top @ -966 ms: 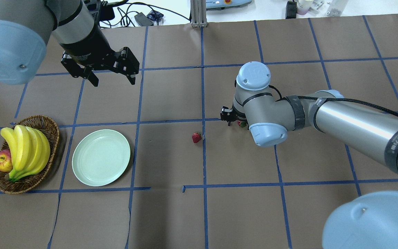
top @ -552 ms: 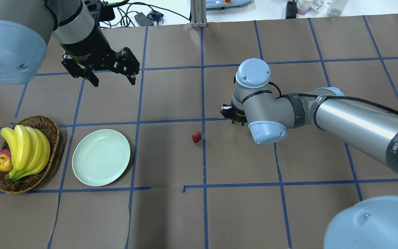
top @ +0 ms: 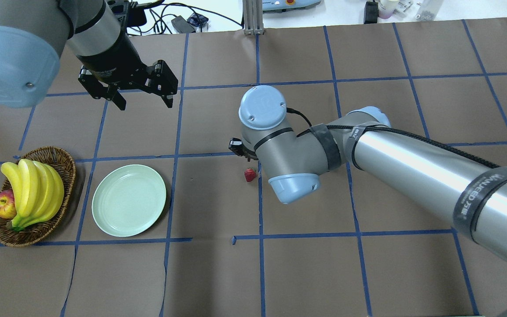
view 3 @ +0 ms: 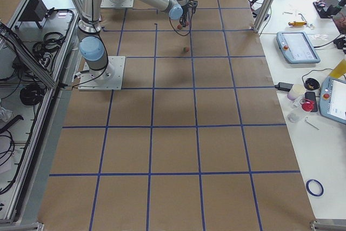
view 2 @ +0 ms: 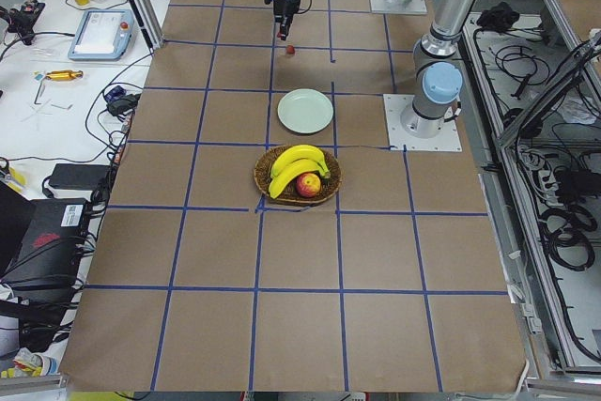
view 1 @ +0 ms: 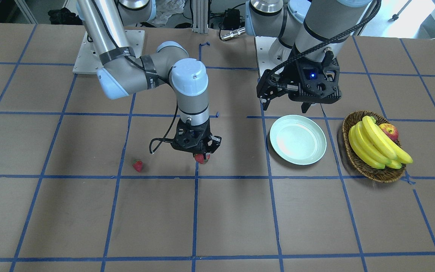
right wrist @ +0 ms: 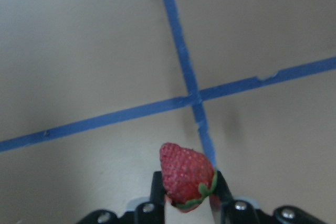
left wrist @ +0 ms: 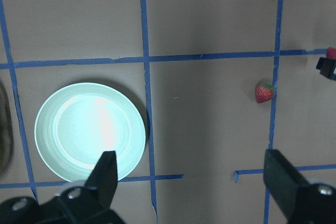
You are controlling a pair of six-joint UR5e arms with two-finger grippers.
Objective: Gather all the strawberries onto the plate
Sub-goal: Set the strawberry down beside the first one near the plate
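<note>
Ferrying a held strawberry (right wrist: 186,174) over the counter (top: 306,273) to a bare spot short of the mint-green plate (top: 129,200)
Aim for the bare counter short of the plate, minding the left fingers (top: 167,94), spread wide and empty near it; hold the right fingers (right wrist: 156,187) pinched on the berry, clear of the counter, then lower close before letting go, to prevent a roll. Then fetch the loose strawberry (top: 250,175) by the tape line (top: 260,207) and the farther strawberry (view 1: 137,165), both well apart from the plate
</note>
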